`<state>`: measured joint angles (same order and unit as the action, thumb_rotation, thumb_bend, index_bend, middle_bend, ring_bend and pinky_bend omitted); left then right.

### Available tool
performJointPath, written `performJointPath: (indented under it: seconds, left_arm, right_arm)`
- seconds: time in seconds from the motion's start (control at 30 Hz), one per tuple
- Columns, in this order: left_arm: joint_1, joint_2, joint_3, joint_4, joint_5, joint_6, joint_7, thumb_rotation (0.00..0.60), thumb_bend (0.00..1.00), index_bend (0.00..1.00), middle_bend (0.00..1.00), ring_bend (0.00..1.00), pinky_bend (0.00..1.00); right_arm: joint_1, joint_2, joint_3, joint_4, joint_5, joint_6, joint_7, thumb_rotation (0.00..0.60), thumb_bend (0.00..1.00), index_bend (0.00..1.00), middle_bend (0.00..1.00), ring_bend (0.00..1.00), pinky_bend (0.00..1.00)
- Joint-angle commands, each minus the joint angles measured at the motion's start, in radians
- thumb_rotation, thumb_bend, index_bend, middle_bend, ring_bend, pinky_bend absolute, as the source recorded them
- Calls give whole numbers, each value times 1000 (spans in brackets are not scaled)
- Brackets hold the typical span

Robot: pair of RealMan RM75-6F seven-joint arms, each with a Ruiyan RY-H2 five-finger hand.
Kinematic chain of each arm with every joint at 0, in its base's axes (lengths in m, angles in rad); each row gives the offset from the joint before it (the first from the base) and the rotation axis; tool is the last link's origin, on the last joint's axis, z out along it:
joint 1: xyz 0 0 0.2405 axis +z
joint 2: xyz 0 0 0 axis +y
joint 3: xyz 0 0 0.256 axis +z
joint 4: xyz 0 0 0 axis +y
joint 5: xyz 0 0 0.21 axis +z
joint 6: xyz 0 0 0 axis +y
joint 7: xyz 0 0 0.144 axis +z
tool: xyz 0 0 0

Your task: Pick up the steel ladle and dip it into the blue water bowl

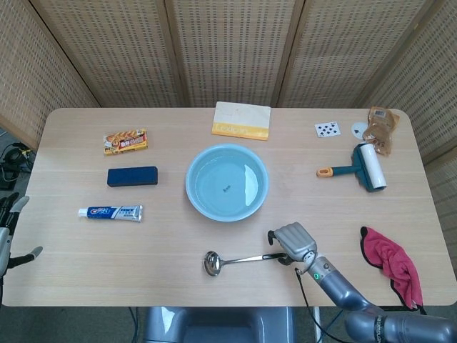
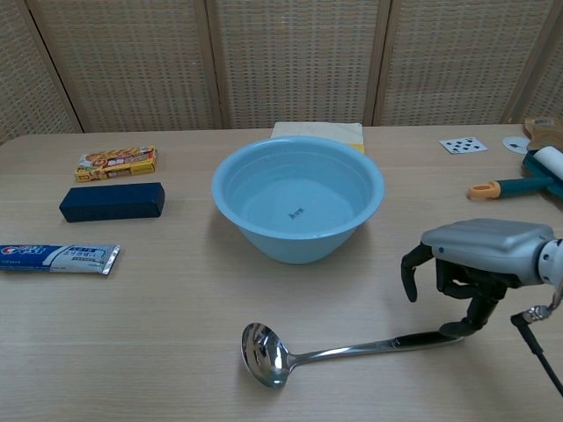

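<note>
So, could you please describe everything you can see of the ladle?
The ladle is shiny steel with a round bowl facing up at its left end and a slim handle ending in a dark grip. It lies flat on the table, in front of the blue bowl. The right hand hovers over the grip, fingertips at or touching it; not lifted.

- The ladle (image 2: 290, 356) is polished steel with a round bowl and a long thin handle ending in a dark grip. It lies flat on the tabletop (image 2: 158, 352) near the front edge — bowl to the left and open side up, handle running right.
- The blue bowl (image 2: 297, 209) is a round light-blue basin holding clear water. It stands upright just behind the ladle — apart from it.
</note>
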<state>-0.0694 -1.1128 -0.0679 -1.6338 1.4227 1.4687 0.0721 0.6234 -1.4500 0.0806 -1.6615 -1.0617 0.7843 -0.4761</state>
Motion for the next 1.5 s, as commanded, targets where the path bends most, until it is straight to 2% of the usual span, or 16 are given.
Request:
performJointPath:
  seconds: [0.03, 0.83, 1.5]
  left_arm:
    - [-2, -3, -1, 3, -6, -4, 5, 600, 0, 0, 0, 0, 0]
    - [-9, -5, -4, 9, -21, -14, 5, 600, 0, 0, 0, 0, 0]
    - [-10, -4, -2, 8, -24, -15, 3, 600, 0, 0, 0, 0, 0]
  right_arm:
    - [16, -28, -14, 26, 27, 0, -16, 600, 450, 473, 1000, 1000, 1000]
    - [43, -163, -67, 127, 49, 50, -48, 600, 489, 494, 1000, 1000, 1000]
    - [50, -183, -87, 167, 57, 54, -46, 600, 533, 527, 1000, 1000, 1000]
